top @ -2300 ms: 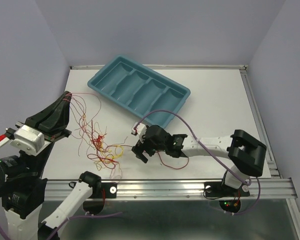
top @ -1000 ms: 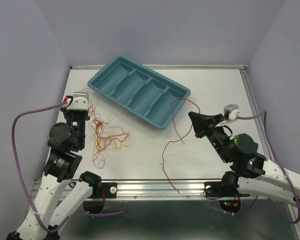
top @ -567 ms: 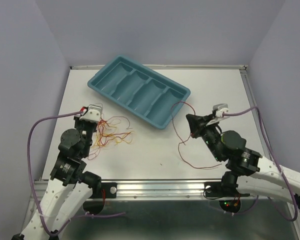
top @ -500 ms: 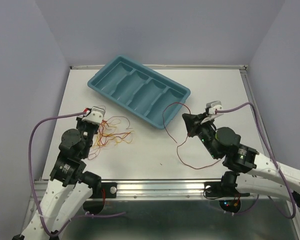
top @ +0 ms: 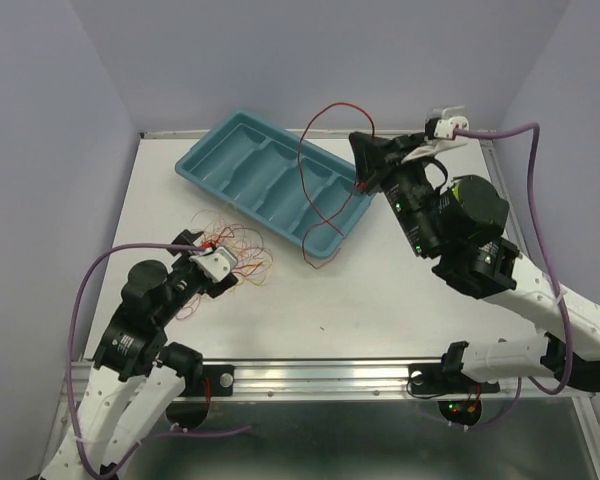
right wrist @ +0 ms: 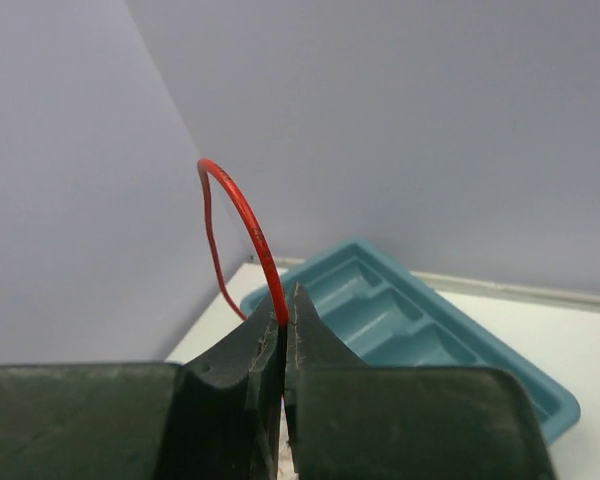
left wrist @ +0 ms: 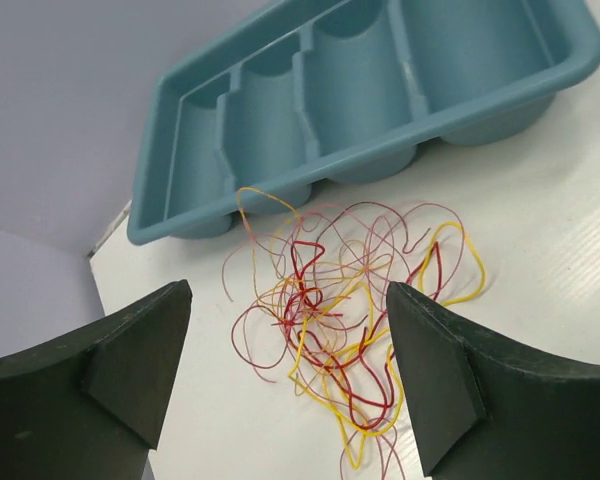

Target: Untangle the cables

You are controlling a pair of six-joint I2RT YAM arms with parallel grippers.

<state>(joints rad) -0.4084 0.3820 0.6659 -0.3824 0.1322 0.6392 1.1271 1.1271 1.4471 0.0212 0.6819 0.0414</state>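
Lavender walls [top: 310,50] on three sides, closing in a white table [top: 430,300] with an aluminium rail [top: 330,375] along its near edge. Toward the far left of that table, a teal tray [top: 270,128] of four compartments, set at a slant to the edges.

Left arm [top: 130,330]: folded low over the near left corner, forearm angled toward the middle of the table. Left gripper [left wrist: 287,287] pointed across the surface toward the tray, jaws spread wide and gripping nothing. Ahead of the two dark fingers [left wrist: 130,360] and framed between them in the wrist view, flat on the white surface: the tangle of cables [left wrist: 330,320], thin red, yellow and orange strands looped through one another, just short of the tray's near wall and clear of both fingers.

Right arm [top: 480,250]: high above the table, reaching over toward the tray's far right end, purple lead [top: 505,130] trailing back from the wrist. Right gripper [right wrist: 285,305] pinched tight on one red cable [top: 302,150], fingertips together with only the wire between. From that pinch, up in an arc above the fingers, then down in loose curves across the tray's right-hand compartments, lower end by the tray's near right corner; touching the table or not, cannot tell. Well apart from the tangle on the left.
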